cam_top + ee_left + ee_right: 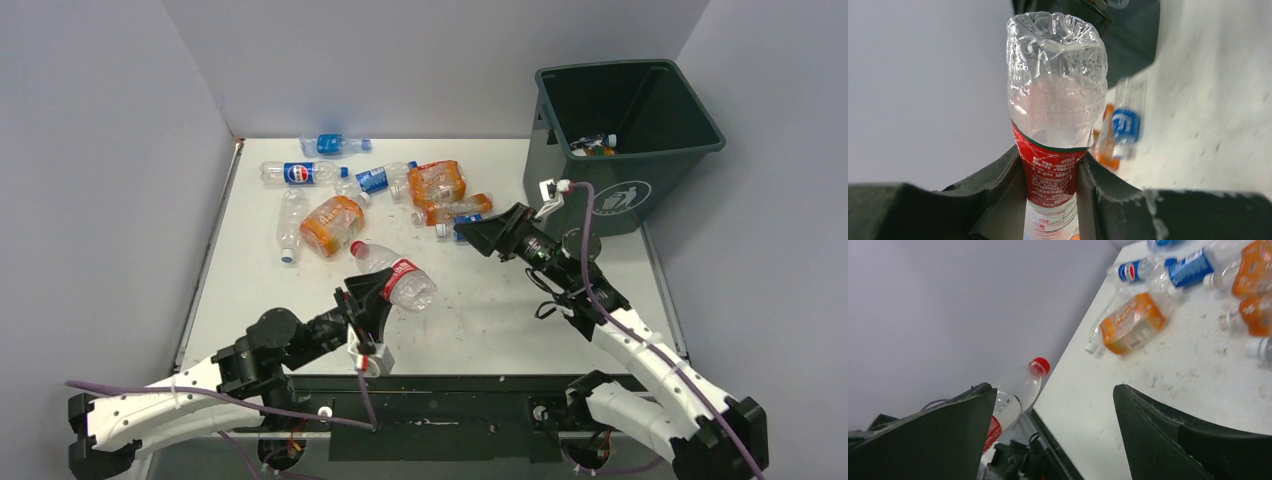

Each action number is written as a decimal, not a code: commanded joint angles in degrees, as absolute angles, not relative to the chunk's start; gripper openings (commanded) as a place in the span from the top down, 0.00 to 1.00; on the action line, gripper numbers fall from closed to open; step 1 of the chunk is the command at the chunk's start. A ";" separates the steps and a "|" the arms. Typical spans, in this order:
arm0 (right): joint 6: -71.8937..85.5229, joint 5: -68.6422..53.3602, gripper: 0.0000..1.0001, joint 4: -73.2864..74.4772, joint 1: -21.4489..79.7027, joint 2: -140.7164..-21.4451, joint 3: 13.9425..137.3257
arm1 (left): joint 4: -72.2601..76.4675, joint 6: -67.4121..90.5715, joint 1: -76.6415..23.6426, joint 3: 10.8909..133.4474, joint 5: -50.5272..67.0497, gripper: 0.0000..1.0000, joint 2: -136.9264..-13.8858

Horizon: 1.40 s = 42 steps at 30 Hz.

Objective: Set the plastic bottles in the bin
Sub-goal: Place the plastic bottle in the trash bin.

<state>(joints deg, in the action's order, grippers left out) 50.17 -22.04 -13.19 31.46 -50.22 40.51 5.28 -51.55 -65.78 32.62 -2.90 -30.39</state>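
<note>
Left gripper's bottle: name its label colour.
Red label with white print; left wrist view shows it best.

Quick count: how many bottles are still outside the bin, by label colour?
Blue-label bottles: 3
Orange bottles: 3
Red-label bottle, in left gripper: 1
Clear bottle, no label seen: 1
Bottle half hidden by right gripper: 1
Total: 9

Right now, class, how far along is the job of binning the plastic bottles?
Done: at least one bottle lies in the bin. In hand: the left gripper clamps a red-labelled bottle; the right gripper is open, empty. Left: roughly eight bottles on the table.
</note>
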 commanded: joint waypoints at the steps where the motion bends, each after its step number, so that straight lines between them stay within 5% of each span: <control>1: 71.35 -42.44 0.10 -35.81 26.95 -56.94 35.33 | 5.26 -81.65 -71.31 29.16 -18.18 1.00 -30.14; 22: 56.73 -47.19 0.09 -26.41 36.96 -75.43 46.75 | 1.49 -92.66 -90.28 29.45 -26.77 1.00 -43.32; 32: 62.51 -54.97 0.00 -39.67 42.10 -80.09 45.89 | 1.90 -91.97 -91.26 28.75 -27.47 1.00 -43.40; 42: 60.22 -54.08 0.56 -37.26 43.74 -81.22 47.11 | 3.31 -90.48 -91.32 27.88 -28.17 1.00 -42.92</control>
